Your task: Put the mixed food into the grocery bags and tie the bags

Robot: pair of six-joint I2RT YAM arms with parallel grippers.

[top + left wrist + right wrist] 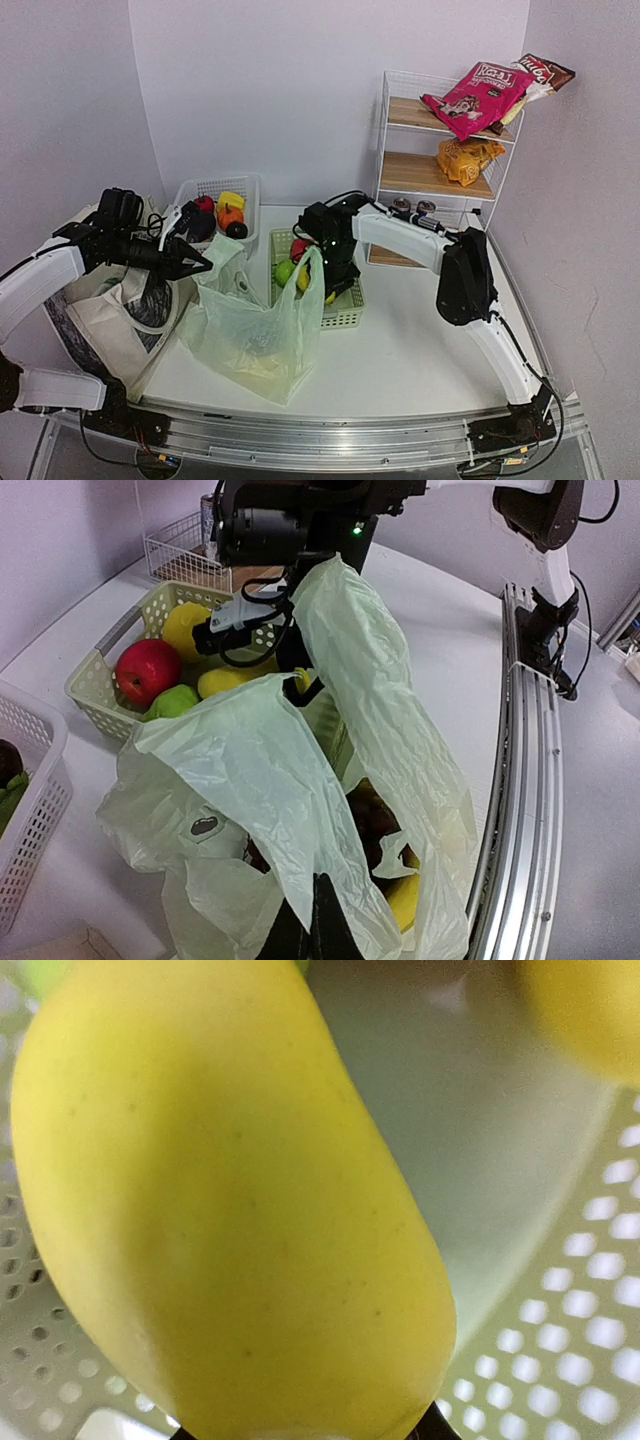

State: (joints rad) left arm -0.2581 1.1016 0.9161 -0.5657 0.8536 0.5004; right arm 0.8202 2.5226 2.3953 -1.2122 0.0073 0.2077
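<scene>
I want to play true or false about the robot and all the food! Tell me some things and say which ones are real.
1. The left hand pinches the edge of the pale-green plastic bag. True.
2. The red apple is inside that bag. False: it lies in the green basket with other fruit.
3. The right hand reaches down into the green basket, right by a yellow fruit. True.
4. The pink snack packet lies on the table. False: it sits on top of the wire shelf.
5. The canvas tote is on the robot's right. False: it stands on the left, beside the plastic bag.
</scene>
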